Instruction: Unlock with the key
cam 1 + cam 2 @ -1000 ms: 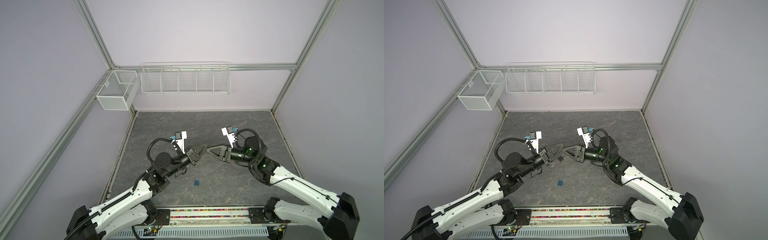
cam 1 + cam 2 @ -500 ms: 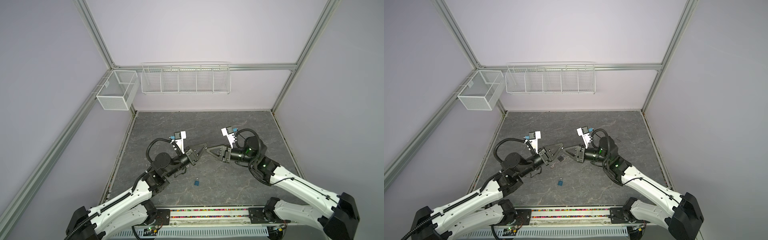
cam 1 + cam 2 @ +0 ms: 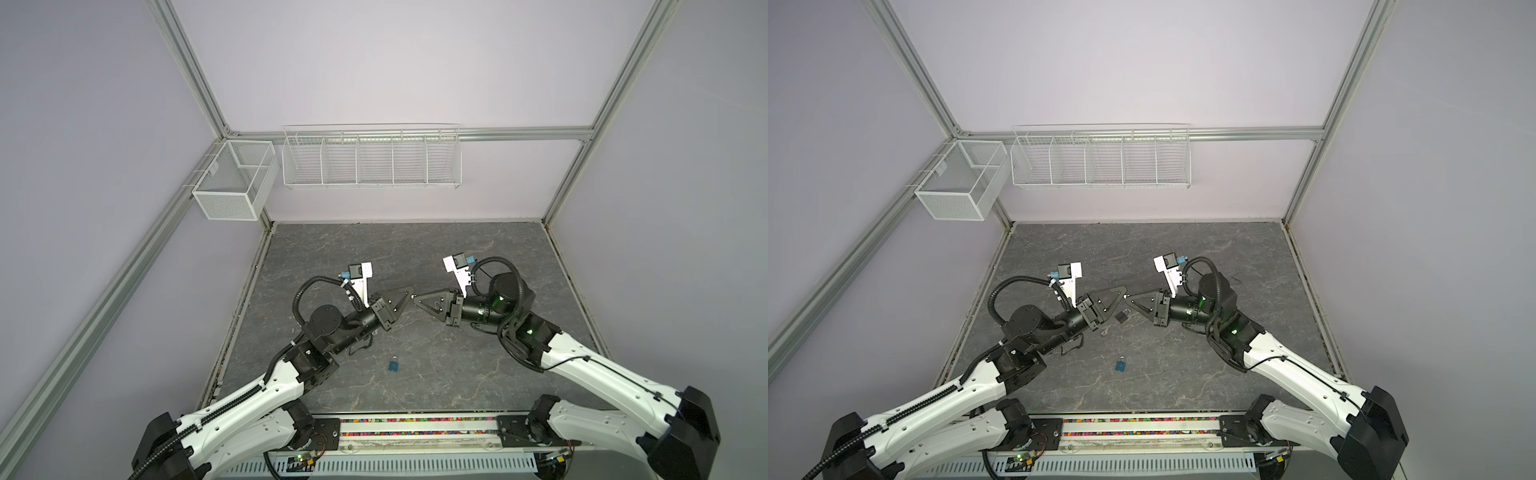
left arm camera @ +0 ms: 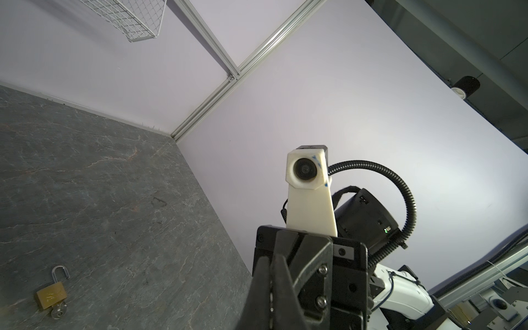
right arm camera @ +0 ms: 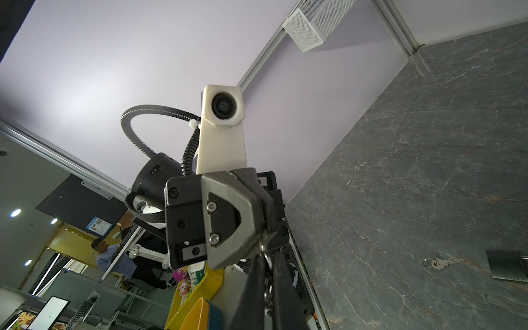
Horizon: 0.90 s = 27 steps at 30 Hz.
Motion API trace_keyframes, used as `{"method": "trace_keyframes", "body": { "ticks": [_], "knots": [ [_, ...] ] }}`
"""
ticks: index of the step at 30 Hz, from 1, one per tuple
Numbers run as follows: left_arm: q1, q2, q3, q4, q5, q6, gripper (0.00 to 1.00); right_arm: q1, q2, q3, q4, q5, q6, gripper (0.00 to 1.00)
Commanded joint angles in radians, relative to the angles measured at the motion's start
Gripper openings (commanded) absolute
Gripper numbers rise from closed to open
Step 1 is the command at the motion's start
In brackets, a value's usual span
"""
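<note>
A: Anything different from a second ago?

B: Hardly in the arms: same tip-to-tip pose above the grey stone-pattern table (image 3: 415, 249). Only at the black right gripper (image 3: 417, 297): fingers drawn in from a small gap to pressed together.

A: Pressed on what?

B: On a thin silver key ring (image 5: 267, 288), going by the right wrist view. Same ring pinched by the black left gripper (image 5: 261, 243) as well, jaws tight, no change there.

A: A key on that ring?

B: Cannot tell. Blocked by both sets of fingers, and too small in both top views.

A: Locks?

B: Count three.
- Small blue padlock (image 3: 393, 365): flat on the near side of the table, apart from both grippers.
- Dark grey padlock (image 3: 1122, 317): on the table just below the meeting tips, cut off by the frame edge in the right wrist view, a loose silver key (image 5: 443, 263) near it.
- Brass padlock (image 4: 51, 294): shackle swung open, a small silver key (image 4: 59, 310) in its base. Seen from the left wrist only, probably covered by the right gripper from above.
</note>
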Motion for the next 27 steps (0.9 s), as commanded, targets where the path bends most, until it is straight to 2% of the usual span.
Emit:
{"method": "trace_keyframes", "body": {
  "ticks": [1, 2, 3, 5, 8, 12, 17, 21, 27],
  "knots": [
    [-0.001, -0.014, 0.016, 0.007, -0.008, 0.013, 0.0, 0.002, -0.017, 0.026, -0.074, 0.027, -0.038, 0.06],
    [0.0, -0.015, 0.019, -0.008, -0.015, 0.012, 0.01, 0.0, -0.018, 0.03, -0.099, 0.037, -0.048, 0.06],
    [0.003, -0.016, 0.026, -0.028, -0.02, 0.011, 0.15, 0.0, -0.016, 0.04, -0.138, 0.046, -0.065, 0.06],
    [0.008, -0.018, 0.039, -0.06, -0.018, 0.016, 0.34, -0.004, -0.01, 0.065, -0.226, 0.065, -0.102, 0.06],
    [0.014, -0.029, 0.047, -0.097, -0.018, 0.018, 0.51, -0.013, -0.013, 0.068, -0.286, 0.077, -0.131, 0.06],
    [0.014, -0.079, 0.04, -0.243, -0.08, 0.021, 0.55, -0.015, -0.013, 0.085, -0.449, 0.156, -0.202, 0.06],
    [0.013, -0.117, 0.087, -0.614, -0.212, 0.03, 0.56, -0.011, -0.027, 0.07, -0.558, 0.234, -0.246, 0.06],
    [0.008, -0.099, 0.091, -0.788, -0.223, 0.005, 0.57, -0.004, -0.063, 0.038, -0.618, 0.306, -0.263, 0.06],
    [-0.106, -0.01, 0.111, -0.991, -0.347, -0.048, 0.57, 0.006, -0.099, -0.013, -0.699, 0.395, -0.248, 0.06]
  ]
}}
